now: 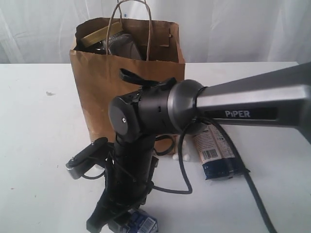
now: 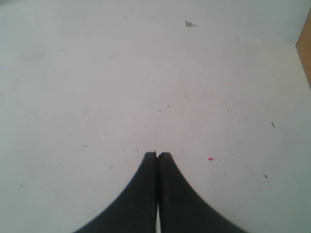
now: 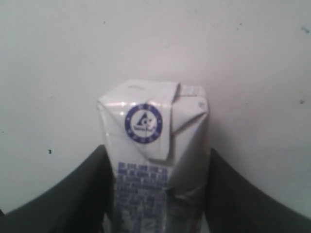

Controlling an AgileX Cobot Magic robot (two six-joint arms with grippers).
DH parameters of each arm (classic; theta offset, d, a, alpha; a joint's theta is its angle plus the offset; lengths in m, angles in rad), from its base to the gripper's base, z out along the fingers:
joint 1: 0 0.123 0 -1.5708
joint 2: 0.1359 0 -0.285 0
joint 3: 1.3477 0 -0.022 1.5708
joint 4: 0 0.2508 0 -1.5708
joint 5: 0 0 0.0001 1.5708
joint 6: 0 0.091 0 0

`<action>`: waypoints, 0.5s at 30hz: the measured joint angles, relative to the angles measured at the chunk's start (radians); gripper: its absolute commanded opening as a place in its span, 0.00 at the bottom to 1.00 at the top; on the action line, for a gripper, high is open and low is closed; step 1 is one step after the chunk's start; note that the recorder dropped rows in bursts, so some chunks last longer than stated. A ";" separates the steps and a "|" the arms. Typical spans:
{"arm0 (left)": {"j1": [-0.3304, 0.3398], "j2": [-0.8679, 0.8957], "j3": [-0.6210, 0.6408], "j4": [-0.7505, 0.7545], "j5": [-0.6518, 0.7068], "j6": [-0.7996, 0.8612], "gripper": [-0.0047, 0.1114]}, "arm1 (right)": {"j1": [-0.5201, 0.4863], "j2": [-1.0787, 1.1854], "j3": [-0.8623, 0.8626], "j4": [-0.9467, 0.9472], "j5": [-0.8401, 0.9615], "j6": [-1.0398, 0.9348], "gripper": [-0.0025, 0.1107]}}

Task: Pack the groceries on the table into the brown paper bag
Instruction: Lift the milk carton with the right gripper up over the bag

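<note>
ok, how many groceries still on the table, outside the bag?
2 visible: the small white-blue carton between the fingers of the right gripper, and the dark-blue noodle packet beside the brown paper bag. The arm may hide more.

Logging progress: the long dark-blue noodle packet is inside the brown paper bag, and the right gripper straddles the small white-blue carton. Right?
No: the exterior view shows the long dark-blue noodle packet on the white table, outside the brown paper bag.
</note>
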 measured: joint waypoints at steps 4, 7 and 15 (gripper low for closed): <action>0.000 0.000 0.000 0.000 0.000 0.000 0.04 | 0.000 -0.046 0.000 0.003 -0.011 0.002 0.02; 0.000 0.000 0.000 0.000 0.000 0.000 0.04 | 0.000 -0.100 0.000 0.027 -0.013 0.002 0.02; 0.000 0.000 0.000 0.000 0.000 0.000 0.04 | 0.000 -0.326 0.000 0.093 -0.011 0.002 0.02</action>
